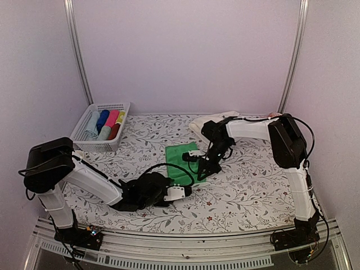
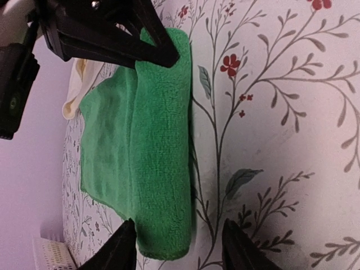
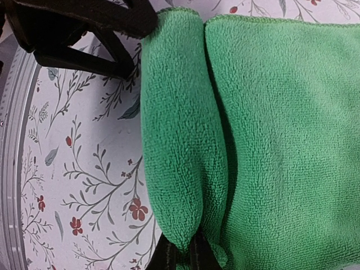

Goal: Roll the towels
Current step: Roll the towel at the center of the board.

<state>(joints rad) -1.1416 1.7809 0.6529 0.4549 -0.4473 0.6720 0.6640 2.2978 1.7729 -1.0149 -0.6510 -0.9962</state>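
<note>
The bright green towel [image 1: 179, 154] lies mid-table, its near edge rolled over into a thick fold [image 2: 163, 140] [image 3: 180, 140]; the rest lies flat. My right gripper [image 1: 201, 171] [image 3: 188, 250] is shut on the right end of that fold. My left gripper [image 1: 185, 188] [image 2: 179, 224] is open, its fingers [image 2: 121, 247] on either side of the fold's left end and not closed on it. The cream-white towel [image 1: 209, 121] [image 2: 76, 95] lies crumpled behind the green one, partly hidden by the right arm.
A white basket [image 1: 101, 126] [image 2: 50, 256] holding blue, pink, red and yellow rolls stands at the back left. The floral tablecloth [image 1: 247, 191] covers the table. Both arms reach low over the middle, and their grippers face each other along the fold.
</note>
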